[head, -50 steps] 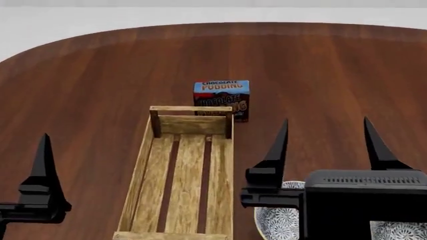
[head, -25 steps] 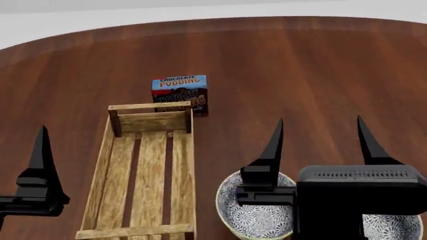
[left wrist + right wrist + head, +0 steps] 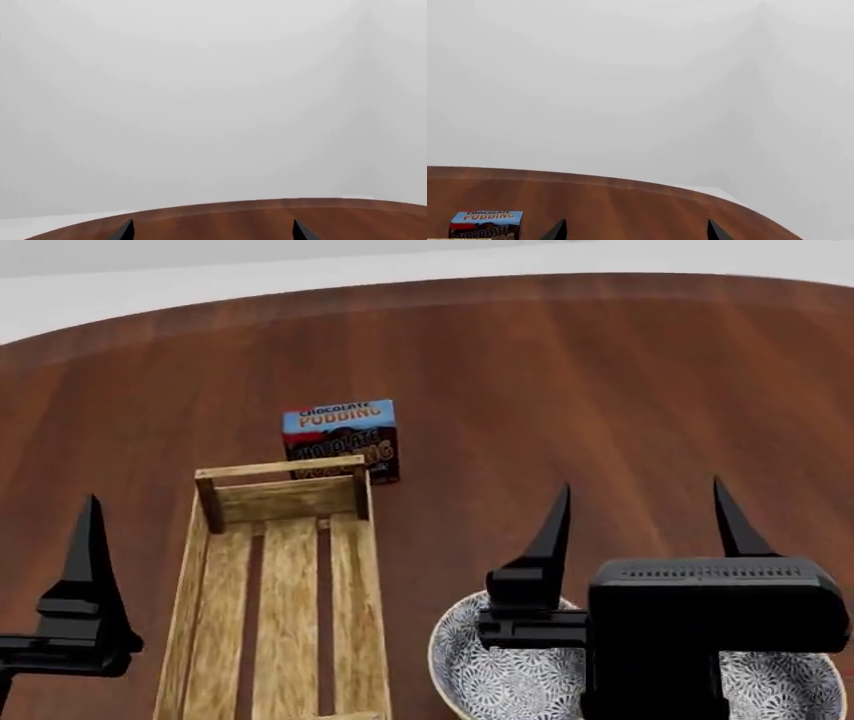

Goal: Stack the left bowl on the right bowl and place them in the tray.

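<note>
Two bowls are being shown at the near edge of the head view, both partly hidden. The left bowl (image 3: 501,675) is being covered along its right side by the black body of the right arm and cut off by the frame; the right bowl (image 3: 774,685) is showing in part beyond that body. Both are round, with a fine blue-and-white pattern inside and a pale rim. They are lying side by side on the table (image 3: 534,370), not stacked; whether they are touching cannot be told.

To their left, apart from them, one tray (image 3: 203,570) is lying: a long light-wood crate with a slatted bottom, low sides and corner posts, its near end cut off. Nothing is being held in it.

Just behind its far end one pudding box (image 3: 342,438) is standing, blue and brown cardboard.

The table is dark, streaked wood with a curved far edge.

The right gripper (image 3: 643,525) is hovering above the bowls, its two pointed black fingers spread apart, empty. Of the left gripper (image 3: 88,540) only one finger is being seen in the head view; in the wrist view two tips are standing apart.
</note>
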